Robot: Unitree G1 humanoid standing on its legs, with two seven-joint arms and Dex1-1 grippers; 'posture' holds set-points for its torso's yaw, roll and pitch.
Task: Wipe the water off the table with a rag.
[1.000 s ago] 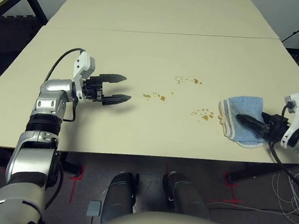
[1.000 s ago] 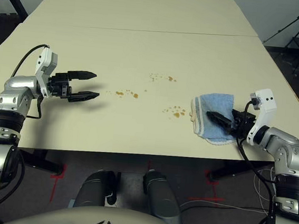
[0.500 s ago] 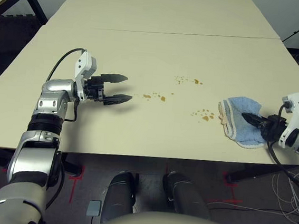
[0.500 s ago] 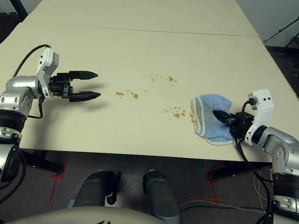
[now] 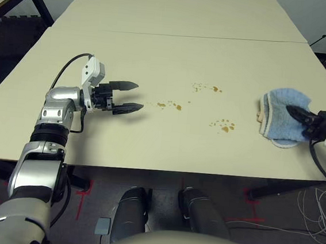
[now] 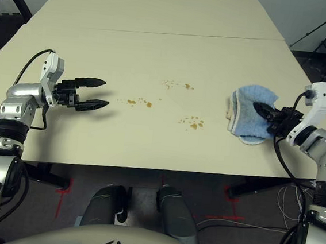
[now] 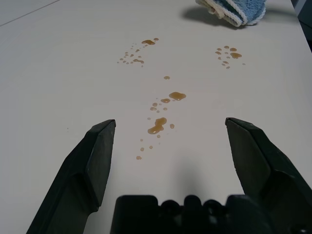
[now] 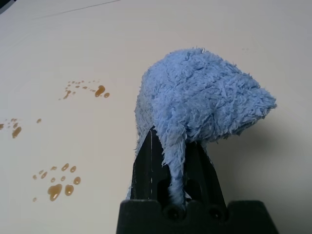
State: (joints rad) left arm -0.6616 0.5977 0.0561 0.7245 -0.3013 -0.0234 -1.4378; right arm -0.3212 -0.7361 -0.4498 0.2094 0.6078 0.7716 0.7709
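Water (image 5: pixel 225 128) dots the pale table (image 5: pixel 121 135), seam running across.

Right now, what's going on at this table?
The right gripper is closed on the light blue rag, lifting it slightly off the table, to the right of the spill. The brownish water lies in three small clusters of drops, so the wiping isn't done. The left gripper hovers open and empty to the left of the drops.
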